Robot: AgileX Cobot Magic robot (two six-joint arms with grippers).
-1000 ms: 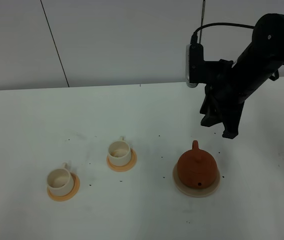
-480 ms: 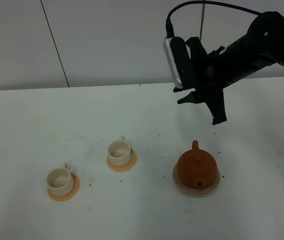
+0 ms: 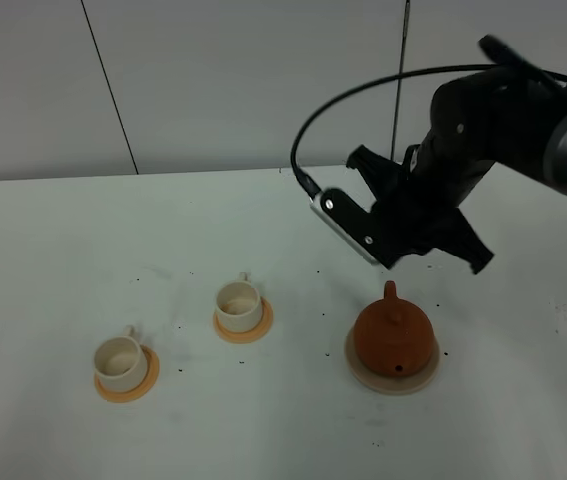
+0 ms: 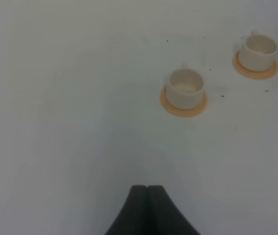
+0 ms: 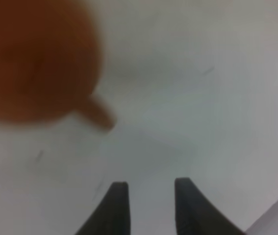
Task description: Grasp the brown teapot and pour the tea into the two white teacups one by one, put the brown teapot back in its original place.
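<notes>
The brown teapot (image 3: 393,336) sits upright on the pale beige mat (image 3: 363,372) at front right, handle toward the back. The two white teacups (image 3: 237,303) (image 3: 119,358) stand on orange coasters to its left. My right gripper (image 3: 475,255) hangs above the table just behind and right of the teapot, not touching it. In the right wrist view the gripper (image 5: 151,196) is open and empty, with the blurred teapot (image 5: 31,63) ahead of it. My left gripper (image 4: 147,196) is shut and empty, and the left wrist view shows both cups (image 4: 184,85) (image 4: 259,48) ahead.
Orange coasters (image 3: 261,326) (image 3: 146,383) lie under the cups. Small dark specks dot the white table (image 3: 53,260). A black cable (image 3: 363,90) loops above the right arm, with a pale wall behind.
My right arm has swung and turned, lowering toward the teapot; its wrist camera now sits low on the left of the arm. The teapot and cups have not moved.
</notes>
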